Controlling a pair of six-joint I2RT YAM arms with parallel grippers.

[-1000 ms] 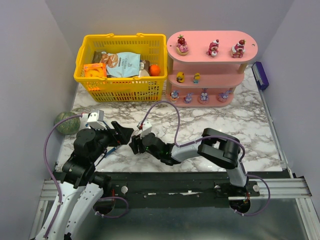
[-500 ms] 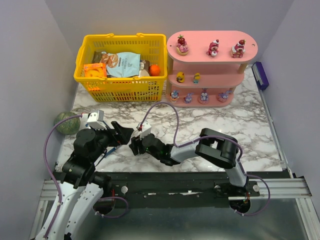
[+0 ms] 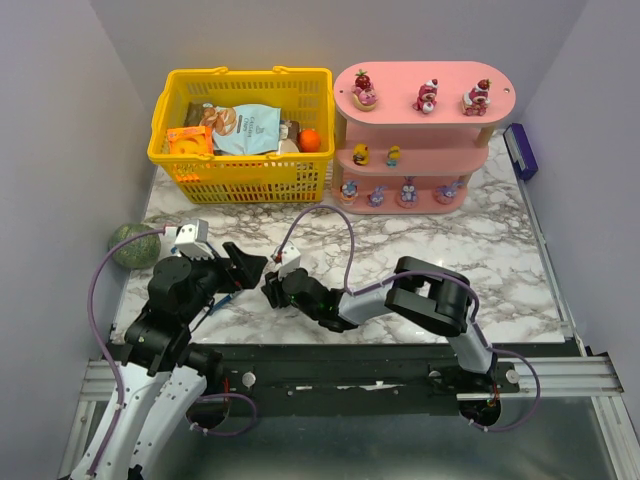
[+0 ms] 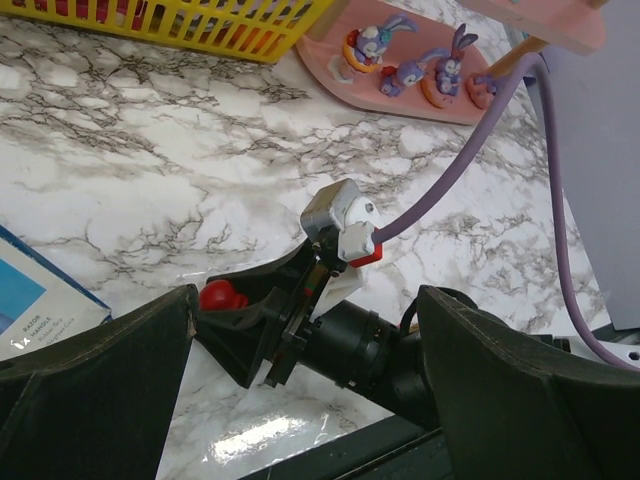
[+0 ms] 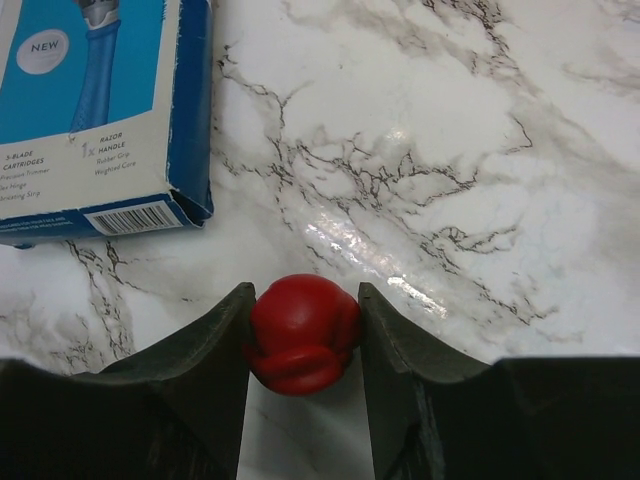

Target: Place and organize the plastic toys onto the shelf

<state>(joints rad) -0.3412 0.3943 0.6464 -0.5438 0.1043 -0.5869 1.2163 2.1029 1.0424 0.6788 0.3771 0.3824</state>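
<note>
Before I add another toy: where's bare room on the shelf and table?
Free: middle board right of its two small toys; marble between shelf and arms. Crowded: bottom board's bunnies; near edge around red toy and razor box.

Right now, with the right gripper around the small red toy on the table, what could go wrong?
1. The red toy is round and sits at the very tips of the right gripper, so it may squirt out when lifted.
2. The open left gripper stands close on the left side of the right gripper; a quick lift could knock them together.
</note>
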